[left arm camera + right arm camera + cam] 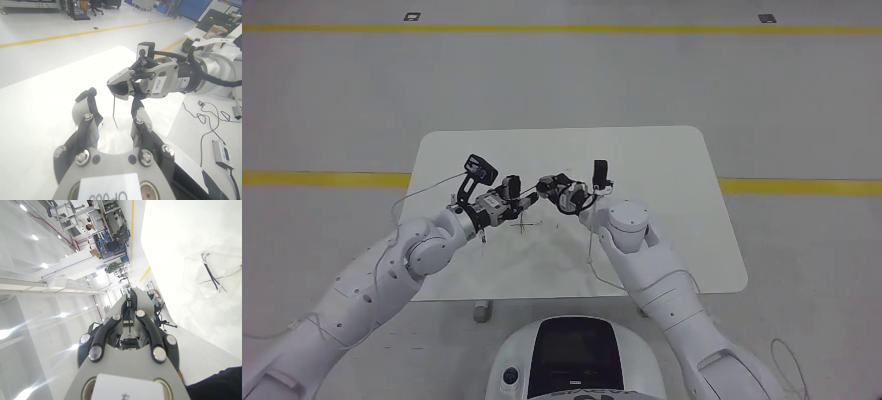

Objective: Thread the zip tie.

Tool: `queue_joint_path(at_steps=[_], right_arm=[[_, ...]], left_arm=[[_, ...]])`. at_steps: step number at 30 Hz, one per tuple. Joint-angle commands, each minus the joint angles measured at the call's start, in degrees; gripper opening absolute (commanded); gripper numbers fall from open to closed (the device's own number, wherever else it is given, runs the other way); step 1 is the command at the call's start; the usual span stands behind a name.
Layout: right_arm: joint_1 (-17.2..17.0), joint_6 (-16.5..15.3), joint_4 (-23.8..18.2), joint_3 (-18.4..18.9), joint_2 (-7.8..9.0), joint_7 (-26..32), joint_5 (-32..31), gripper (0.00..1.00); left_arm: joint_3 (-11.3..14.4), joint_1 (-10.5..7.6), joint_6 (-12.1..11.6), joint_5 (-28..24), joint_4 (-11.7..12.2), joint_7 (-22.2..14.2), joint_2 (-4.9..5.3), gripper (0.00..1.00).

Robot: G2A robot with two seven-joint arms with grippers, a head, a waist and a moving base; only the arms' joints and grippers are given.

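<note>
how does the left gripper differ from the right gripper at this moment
The left gripper is open and empty; the right gripper is shut on a thin black zip tie hanging from its tips. The left gripper's fingers carry black wrapping; the right gripper's are bare, pale with black pads. Both are above the white table, tips close together.

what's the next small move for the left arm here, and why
Probably shut the left gripper on the zip tie: its fingers stand open on either side of the tie, which hangs from the shut right gripper.
</note>
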Motion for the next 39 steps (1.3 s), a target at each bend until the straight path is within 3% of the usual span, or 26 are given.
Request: queue_joint_path(at_steps=[1,9,17,24,25,26,27,34,37,38,39], right_arm=[[-0.18,-0.21,-0.26,-0.13,0.07,0.4,0.12,0.0],[-0.54,-0.77,-1.02,-0.38,0.38,1.57,0.22,0.0],[-0.69,-0.93,-1.23,-0.33,0.63,1.2,0.51,0.0],[-0.67,-1.11,-1.26,-0.53,0.76,0.74,0.74,0.0],[-0.66,-1.06,-1.23,-0.53,0.8,0.39,0.63,0.35],[-0.68,-1.03,-1.25,-0.53,0.81,0.04,0.58,0.89],[-0.71,-1.03,-1.31,-0.49,0.83,-0.26,0.62,1.0],[-1.49,-1.24,-2.25,2.13,1.53,-1.0,1.14,1.0],[-2.0,-1.18,-2.62,3.77,1.9,-0.54,2.23,1.0],[-2.0,-1.18,-2.62,3.77,1.9,-0.54,2.23,1.0],[-2.0,-1.18,-2.62,3.77,1.9,-0.54,2.23,1.0]], left_arm=[[0.47,-0.44,0.0,-0.16,0.2,0.06,0.01,0.38],[1.81,-1.62,0.0,-0.7,0.84,0.55,0.12,0.33],[2.83,-2.28,0.0,-0.91,1.1,0.76,0.27,0.0],[3.59,-2.76,0.0,-1.18,1.14,0.99,0.41,0.0],[3.69,-2.81,0.0,-1.26,1.15,1.07,0.46,0.0],[3.73,-2.84,0.0,-1.4,1.15,1.18,0.5,0.0],[3.74,-2.82,0.0,-1.75,1.09,1.34,0.55,0.0],[3.83,-2.67,0.0,-7.89,-0.5,0.7,1.6,0.0],[4.37,-3.04,0.0,-15.46,-1.91,-2.78,2.33,0.0],[4.37,-3.88,0.0,-15.87,-1.5,-5.53,2.72,0.0],[4.37,-3.88,0.0,-15.87,-1.5,-5.53,2.72,0.0]])
